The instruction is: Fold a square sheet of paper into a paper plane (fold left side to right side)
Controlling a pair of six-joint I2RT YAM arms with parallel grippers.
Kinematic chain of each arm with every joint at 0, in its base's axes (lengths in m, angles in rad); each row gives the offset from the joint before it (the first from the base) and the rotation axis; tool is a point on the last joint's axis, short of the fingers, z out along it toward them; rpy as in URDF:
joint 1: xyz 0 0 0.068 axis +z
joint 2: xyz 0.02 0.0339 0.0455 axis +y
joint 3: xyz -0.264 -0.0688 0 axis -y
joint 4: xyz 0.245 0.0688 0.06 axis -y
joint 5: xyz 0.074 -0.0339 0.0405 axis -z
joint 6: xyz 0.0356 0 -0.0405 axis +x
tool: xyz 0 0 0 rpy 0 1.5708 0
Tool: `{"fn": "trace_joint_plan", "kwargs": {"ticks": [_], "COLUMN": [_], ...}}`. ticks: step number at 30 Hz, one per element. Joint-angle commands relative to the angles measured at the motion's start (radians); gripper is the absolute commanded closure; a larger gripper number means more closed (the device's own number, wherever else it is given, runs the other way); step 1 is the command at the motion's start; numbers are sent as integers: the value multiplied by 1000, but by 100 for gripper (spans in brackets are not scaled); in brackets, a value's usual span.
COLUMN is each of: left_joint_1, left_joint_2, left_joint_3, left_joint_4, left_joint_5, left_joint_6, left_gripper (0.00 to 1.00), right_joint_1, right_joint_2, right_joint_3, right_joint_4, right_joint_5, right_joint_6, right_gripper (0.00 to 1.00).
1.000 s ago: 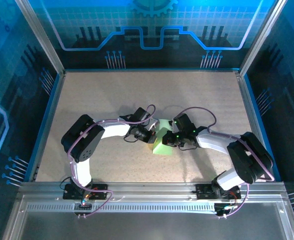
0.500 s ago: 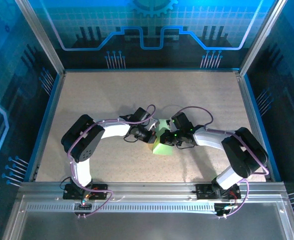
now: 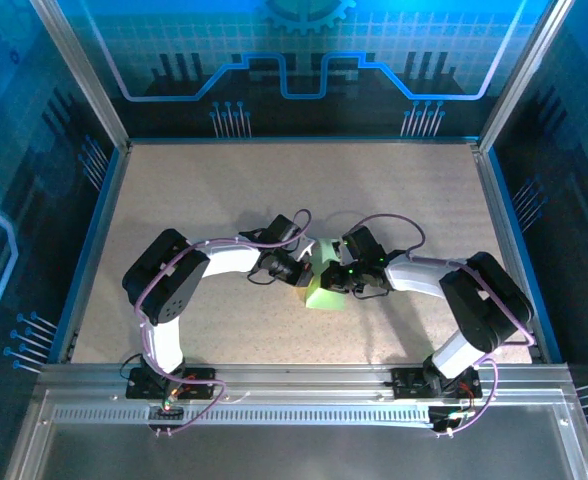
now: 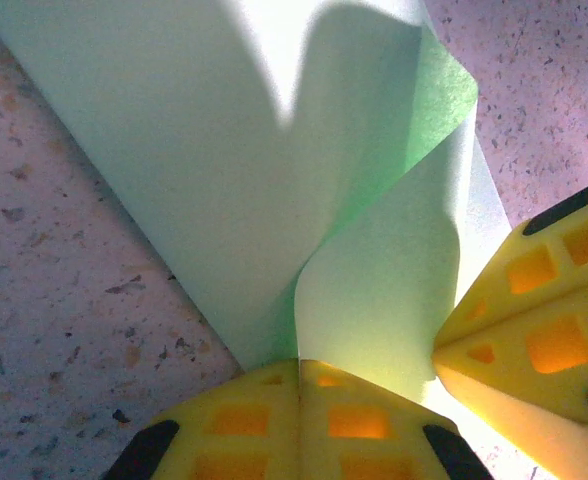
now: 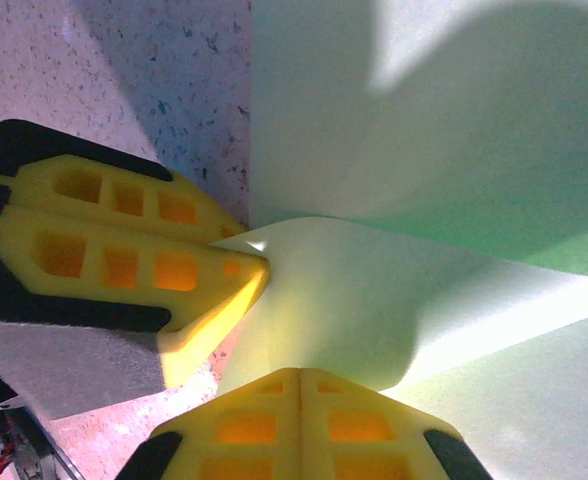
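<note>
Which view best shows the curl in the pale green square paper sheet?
Left wrist: the pale green paper sheet shows its flat part and upturned curl. Right wrist sees the lifted flap; top external, a small wedge.

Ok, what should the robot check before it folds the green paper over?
1. Left gripper shut on the square sheet of paper: ok.
2. Right gripper shut on the same lifted flap: ok.
3. Rest of the sheet lying on the table: ok.
4. Grippers side by side without bumping each other: cannot tell.
5. Lifted edge lined up with the opposite edge: cannot tell.
</note>
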Motion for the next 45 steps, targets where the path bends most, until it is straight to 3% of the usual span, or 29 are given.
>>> {"fn": "trace_joint_plan", "kwargs": {"ticks": [1, 13, 20, 24, 28, 30, 36, 45], "left_joint_1": [-9, -9, 5, 55, 115, 130, 117, -1], "left_joint_2": [39, 36, -23, -118, -226, -275, -353, -286], "left_joint_3": [4, 3, -12, -45, -78, -97, -180, -219], "left_joint_4": [-63, -62, -33, 6, 10, -4, -25, 42], "left_joint_5": [-23, -29, -20, 0, 7, 6, 59, 118], "left_joint_6": [29, 29, -15, -75, -109, -113, -126, -170], "left_gripper": [99, 97, 81, 69, 65, 65, 79, 86], "right_joint_1": [4, 9, 11, 13, 26, 33, 38, 39], "right_joint_2": [17, 55, 76, 76, 91, 105, 138, 175], "right_joint_3": [-2, -8, -34, -48, -29, -6, 17, 40], "right_joint_4": [-27, -42, -28, 5, 7, -3, 9, 28], "right_joint_5": [18, 33, 31, 19, 11, 12, 9, -7], "right_joint_6": [-17, 4, 33, 41, 23, 8, 14, 27], "right_gripper": [100, 100, 100, 100, 100, 100, 100, 100]}}
